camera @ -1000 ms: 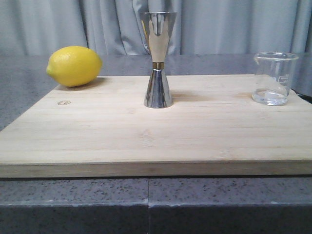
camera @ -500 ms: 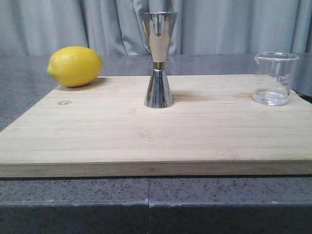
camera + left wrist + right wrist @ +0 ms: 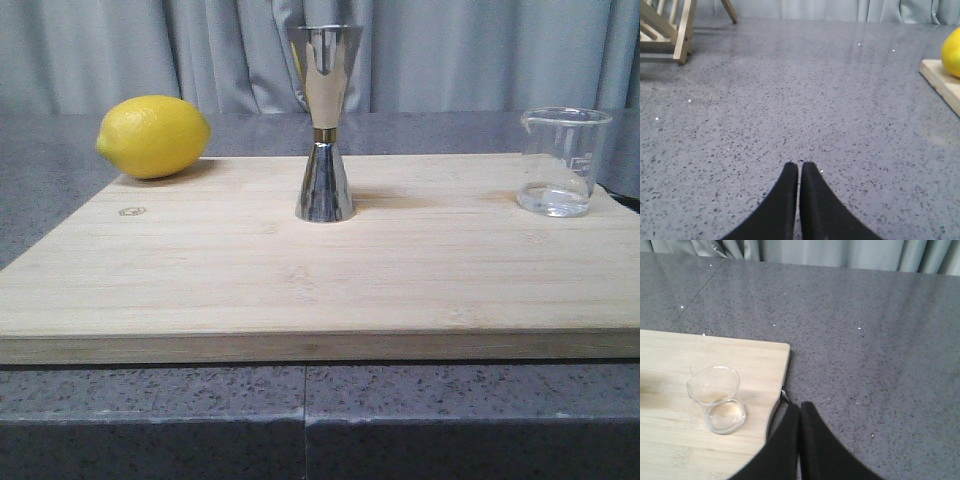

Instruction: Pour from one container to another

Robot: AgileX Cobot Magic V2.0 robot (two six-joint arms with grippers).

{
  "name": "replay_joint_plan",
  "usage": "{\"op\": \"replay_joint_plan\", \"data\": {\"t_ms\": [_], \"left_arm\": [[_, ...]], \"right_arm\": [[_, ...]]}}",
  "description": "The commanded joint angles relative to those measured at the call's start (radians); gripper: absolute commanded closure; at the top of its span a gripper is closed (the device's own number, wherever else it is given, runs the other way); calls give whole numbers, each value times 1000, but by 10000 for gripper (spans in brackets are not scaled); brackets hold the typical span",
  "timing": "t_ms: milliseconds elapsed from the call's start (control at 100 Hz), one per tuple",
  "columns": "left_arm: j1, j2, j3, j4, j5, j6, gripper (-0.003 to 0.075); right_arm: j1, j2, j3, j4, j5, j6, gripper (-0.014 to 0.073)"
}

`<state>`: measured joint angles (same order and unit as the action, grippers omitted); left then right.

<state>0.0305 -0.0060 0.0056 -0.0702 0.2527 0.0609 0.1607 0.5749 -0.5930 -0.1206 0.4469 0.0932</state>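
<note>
beaker (image 3: 565, 160) upright at board's (image 3: 200, 280) far right corner, faint white markings unreadable; jigger (image 3: 324, 122) upright mid-board; lemon (image 3: 153, 136) far left; small stamped logo (image 3: 131, 211) illegible; left gripper (image 3: 799, 170) and right gripper (image 3: 799, 412) both closed, empty, over grey counter (image 3: 790, 100)

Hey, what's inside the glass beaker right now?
The beaker holds a shallow layer of clear liquid at the bottom; otherwise it looks empty. The jigger's contents are hidden by its steel wall.
</note>
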Motion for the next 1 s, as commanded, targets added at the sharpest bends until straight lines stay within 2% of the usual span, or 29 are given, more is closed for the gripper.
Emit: {"op": "replay_joint_plan", "data": {"t_ms": [0,150,320,990], "left_arm": [[-13,-22,25,31,-155,0,739],[-69,-22,29,110,-198,0,739],[-77,-22,27,9,-198,0,739],[-77,-22,27,9,-198,0,739]], "right_arm": [[-8,1,-35,-17,-73,-11,665],[-8,1,-35,-17,-75,-11,665],[-8,1,-35,-17,-75,-11,665],[-8,-12,-27,-17,-80,-11,666]]}}
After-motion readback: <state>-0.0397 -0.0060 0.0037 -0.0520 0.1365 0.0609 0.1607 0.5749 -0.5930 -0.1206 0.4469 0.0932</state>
